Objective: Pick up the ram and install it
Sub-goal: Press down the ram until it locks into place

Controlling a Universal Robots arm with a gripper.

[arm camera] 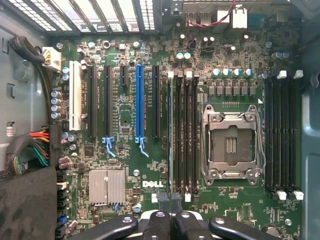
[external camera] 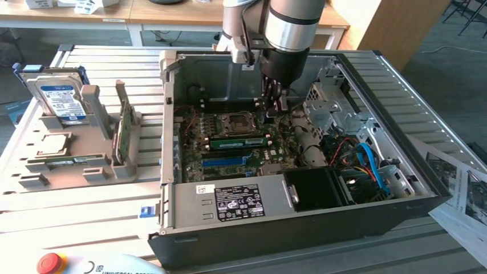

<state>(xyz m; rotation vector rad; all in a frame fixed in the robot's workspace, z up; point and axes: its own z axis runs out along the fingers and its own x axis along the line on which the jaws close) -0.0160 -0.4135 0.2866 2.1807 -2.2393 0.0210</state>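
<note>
The ram (external camera: 237, 142), a narrow green stick, sits along a memory slot on the motherboard, just on the near side of the CPU socket (external camera: 232, 123) in the exterior view. My gripper (external camera: 275, 105) reaches down into the open computer case (external camera: 304, 228), above the end of that slot bank toward the exterior view's right. In the wrist view the gripper (arm camera: 170, 202) is shut with nothing visible between its fingers, its tips over one end of the black memory slots (arm camera: 184, 135) beside the CPU socket (arm camera: 231, 145). There the stick is edge-on and hard to pick out.
A grey parts tray (external camera: 31, 177) at the exterior view's left holds a hard drive (external camera: 61, 97), a CPU (external camera: 49, 145) and a green card standing on edge (external camera: 122, 134). Inside the case are a power supply (external camera: 236, 202), a drive cage (external camera: 331, 108) and cables (external camera: 365, 160). Papers (external camera: 464, 194) lie beside the case.
</note>
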